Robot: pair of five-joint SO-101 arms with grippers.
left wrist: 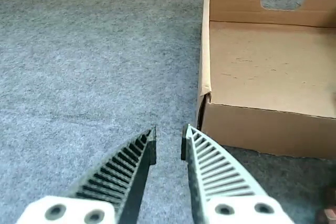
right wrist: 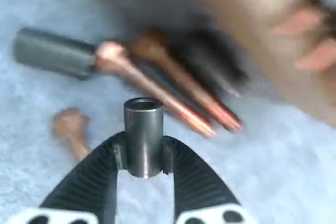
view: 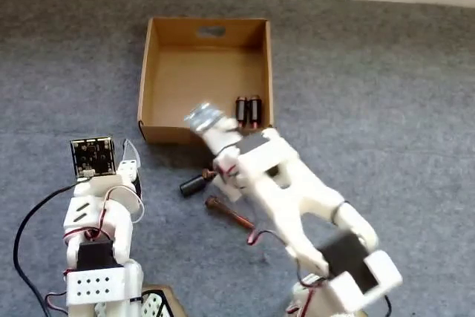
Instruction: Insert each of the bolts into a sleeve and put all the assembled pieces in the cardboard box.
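While two finished pieces (view: pixel 249 111) sit in the box (view: pixel 167 134), right jaws pinch a sleeve (right wrist: pixel 143 140), left jaws hang slightly apart, loose bolts (view: pixel 226 211) left.

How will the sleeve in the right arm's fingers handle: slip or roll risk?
The sleeve looks like a smooth, rigid metal tube, so it probably won't flex but could slip. The fingers pinch only one end, so it may pivot. Being round, it would likely roll if dropped on the carpet.
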